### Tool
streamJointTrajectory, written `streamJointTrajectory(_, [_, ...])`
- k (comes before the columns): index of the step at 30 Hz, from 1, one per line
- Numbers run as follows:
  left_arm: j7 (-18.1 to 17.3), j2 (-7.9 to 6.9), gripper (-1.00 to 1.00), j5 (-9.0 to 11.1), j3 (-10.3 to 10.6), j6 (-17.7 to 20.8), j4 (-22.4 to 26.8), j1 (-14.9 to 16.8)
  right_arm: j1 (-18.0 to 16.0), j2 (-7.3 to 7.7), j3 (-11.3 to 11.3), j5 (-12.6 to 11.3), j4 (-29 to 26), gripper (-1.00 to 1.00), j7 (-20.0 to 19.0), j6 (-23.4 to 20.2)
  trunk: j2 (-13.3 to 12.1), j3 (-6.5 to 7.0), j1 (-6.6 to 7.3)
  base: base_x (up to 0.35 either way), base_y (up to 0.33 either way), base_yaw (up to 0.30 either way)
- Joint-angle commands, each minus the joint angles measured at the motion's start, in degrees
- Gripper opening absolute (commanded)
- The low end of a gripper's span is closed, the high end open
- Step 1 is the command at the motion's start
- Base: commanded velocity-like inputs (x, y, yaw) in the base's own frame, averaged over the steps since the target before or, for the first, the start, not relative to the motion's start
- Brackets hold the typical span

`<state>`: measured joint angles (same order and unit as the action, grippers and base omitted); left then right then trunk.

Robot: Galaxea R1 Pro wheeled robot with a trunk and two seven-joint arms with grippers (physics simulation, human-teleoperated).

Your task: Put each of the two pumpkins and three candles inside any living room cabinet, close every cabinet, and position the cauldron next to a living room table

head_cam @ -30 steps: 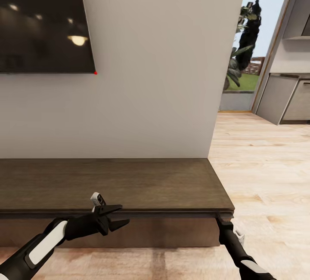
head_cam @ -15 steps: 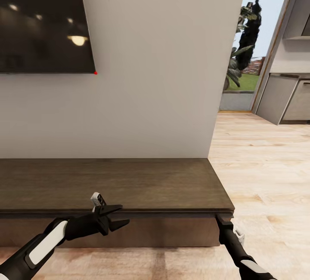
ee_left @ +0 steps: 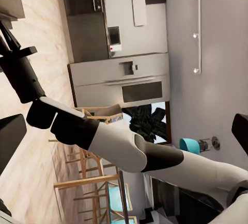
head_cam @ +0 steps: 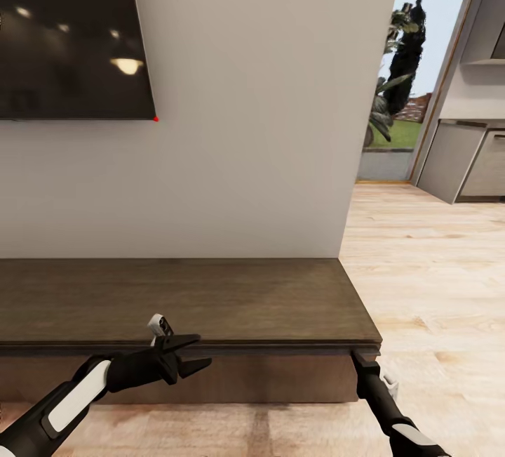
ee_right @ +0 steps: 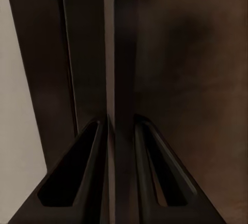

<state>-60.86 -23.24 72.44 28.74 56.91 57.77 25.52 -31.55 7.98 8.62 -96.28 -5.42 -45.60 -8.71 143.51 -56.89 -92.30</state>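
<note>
At the bottom of the head view both arms reach toward the cabinet, a long low dark brown unit that spans the lower half of the frame from the left edge to well right of centre, standing against the wall.

The left gripper, lower left of centre, hangs in front of the cabinet's front edge with its fingers spread apart and nothing between them.

The right gripper, at the lower right, sits at the cabinet's right front corner, just under the top board. In the right wrist view its two fingers are nearly together, clamped on a thin dark edge of the cabinet that runs between them.

Behind the cabinet rises a plain white wall, with a dark TV at the upper left. To the right, light wood floor leads to a doorway with a plant at the upper right, beside grey kitchen units.
</note>
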Motion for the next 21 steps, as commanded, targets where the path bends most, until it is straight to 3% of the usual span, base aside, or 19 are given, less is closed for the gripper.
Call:
streamJointTrajectory(1, [-0.1, -0.05, 1.00, 0.2, 0.2, 0.2, 0.0, 0.1, -0.1, 0.02, -0.7, -1.2, -0.2, -1.00, -1.2, -0.8, 0.0, -0.04, 0.03, -0.090, 0.000, 0.000])
streamJointTrajectory(9, [-0.1, -0.10, 1.00, 0.2, 0.1, 0.2, 0.0, 0.1, -0.1, 0.02, -0.7, -1.2, -0.2, -1.00, -1.3, -0.8, 0.0, -0.04, 0.03, -0.135, 0.000, 0.000])
streamJointTrajectory(14, [-0.1, -0.14, 1.00, 0.2, 0.2, 0.2, 0.0, 0.1, -0.1, 0.02, -0.8, -1.2, -0.2, -1.00, -3.8, -0.8, 0.0, -0.04, 0.03, -0.148, 0.000, 0.000])
streamJointTrajectory(21, [-0.1, -0.13, 1.00, 0.2, 0.2, 0.2, 0.0, 0.1, -0.1, 0.01, -0.8, -1.2, -0.1, -1.00, -4.5, -0.8, 0.0, -0.04, 0.03, -0.146, 0.000, 0.000])
